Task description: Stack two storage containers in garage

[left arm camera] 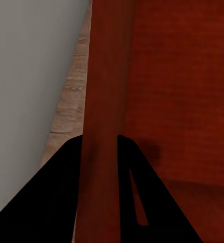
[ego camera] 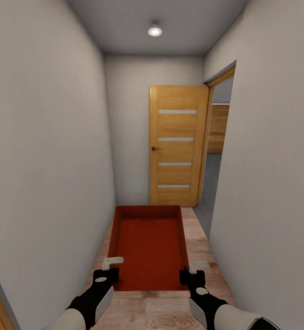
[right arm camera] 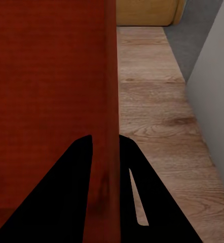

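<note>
While I carry this storage container (ego camera: pixel 147 250) down the narrow hallway, the tight fit is my main worry: the grey walls (ego camera: pixel 46 183) run close on both sides, and a small yaw of the base could clip a far corner and twist the bin out of my grip. My left gripper (ego camera: pixel 109 267) is closed down on the container's left side wall, the thin wall pinched between its fingers; my right gripper (ego camera: pixel 194 270) pinches the right side wall the same way. Both holds sit near the near end, so the far end hangs out unsupported and could sag or slip, I reckon. The container rides level above the wood floor (ego camera: pixel 202 243), open side up, long axis pointing straight ahead toward the wooden door (ego camera: pixel 178 146). The opening on the right (ego camera: pixel 213 183) means a turn, and that swing is where I'd expect trouble.
</note>
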`<state>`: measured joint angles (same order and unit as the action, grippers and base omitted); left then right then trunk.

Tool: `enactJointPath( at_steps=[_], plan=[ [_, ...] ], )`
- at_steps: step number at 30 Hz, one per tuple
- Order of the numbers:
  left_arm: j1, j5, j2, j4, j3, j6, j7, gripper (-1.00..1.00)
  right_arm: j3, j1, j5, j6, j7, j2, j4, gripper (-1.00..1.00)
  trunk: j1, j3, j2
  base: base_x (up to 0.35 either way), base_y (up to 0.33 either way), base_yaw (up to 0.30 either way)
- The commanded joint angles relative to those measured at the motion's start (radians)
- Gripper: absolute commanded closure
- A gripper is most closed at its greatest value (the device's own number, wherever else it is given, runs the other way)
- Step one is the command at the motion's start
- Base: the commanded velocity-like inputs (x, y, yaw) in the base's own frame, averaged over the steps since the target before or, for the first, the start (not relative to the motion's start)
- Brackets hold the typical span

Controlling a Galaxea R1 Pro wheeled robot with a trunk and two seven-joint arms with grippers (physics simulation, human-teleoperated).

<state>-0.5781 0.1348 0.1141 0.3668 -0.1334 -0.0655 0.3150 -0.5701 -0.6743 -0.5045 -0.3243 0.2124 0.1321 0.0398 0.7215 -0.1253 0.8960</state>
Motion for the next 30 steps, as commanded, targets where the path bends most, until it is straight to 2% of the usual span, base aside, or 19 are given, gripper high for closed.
enactJointPath(
  at_steps=[1,30],
  plan=[
    [-0.001,0.101,-0.036,0.001,-0.002,-0.007,0.006,1.0,0.045,-0.001,0.029,0.002,-0.002,-0.014,0.006,1.0,0.001,-0.001,0.001,0.326,0.0,0.0],
    [-0.001,0.101,-0.036,0.0,-0.002,-0.007,0.006,1.0,0.045,-0.001,0.029,0.001,-0.002,-0.012,0.006,1.0,0.001,-0.001,0.001,0.326,0.0,0.0]
  ],
)
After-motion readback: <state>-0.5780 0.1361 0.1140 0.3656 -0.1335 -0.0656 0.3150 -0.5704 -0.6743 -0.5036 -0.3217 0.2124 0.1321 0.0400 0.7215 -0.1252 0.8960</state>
